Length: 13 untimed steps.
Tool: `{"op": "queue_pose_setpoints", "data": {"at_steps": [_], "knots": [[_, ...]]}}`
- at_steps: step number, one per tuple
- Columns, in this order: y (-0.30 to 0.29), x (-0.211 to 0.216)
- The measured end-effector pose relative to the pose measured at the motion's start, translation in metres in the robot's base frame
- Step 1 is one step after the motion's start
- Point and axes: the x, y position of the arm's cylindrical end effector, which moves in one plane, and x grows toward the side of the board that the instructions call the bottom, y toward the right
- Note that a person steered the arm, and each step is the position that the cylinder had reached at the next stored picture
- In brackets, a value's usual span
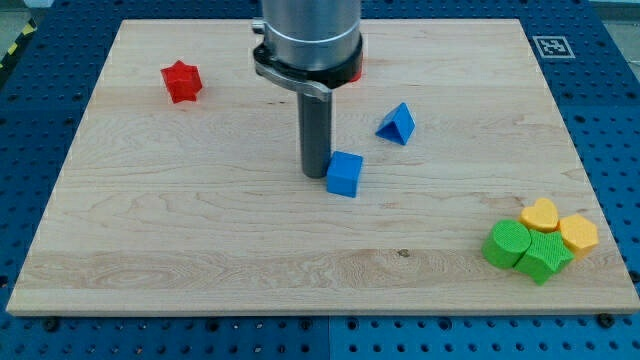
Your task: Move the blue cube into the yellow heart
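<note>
Blue cube (344, 173) sits at centre of the frame on the wooden board (200, 240). My tip (316, 174) is a bare rod, holding nothing, standing just beside the cube's left face, touching or very nearly so; I cannot tell which.

Handling, judged: the cube looks small, rigid and light, and should slide easily on the smooth wood. It cannot be grasped, only pushed. Contact belongs on the upper-left face, opposite the yellow heart (540, 214) at lower right. An off-centre push will likely spin it or let it slip off the rod.

Count:
- blue: 2, the cube and a blue triangle (397, 123) up-right of it
- red: 1 red star (181, 81) at upper left, plus a red piece (355, 72) mostly hidden behind the arm
- yellow: 2, the heart and a yellow block (579, 233)
- green: 2 green blocks (526, 249), touching the yellow pair
</note>
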Motion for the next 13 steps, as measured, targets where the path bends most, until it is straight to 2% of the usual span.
{"op": "queue_pose_setpoints", "data": {"at_steps": [1, 4, 6, 8, 10, 13], "knots": [[0.027, 0.002], [0.081, 0.045], [0.13, 0.045], [0.137, 0.045], [0.176, 0.038], [0.166, -0.113]]}}
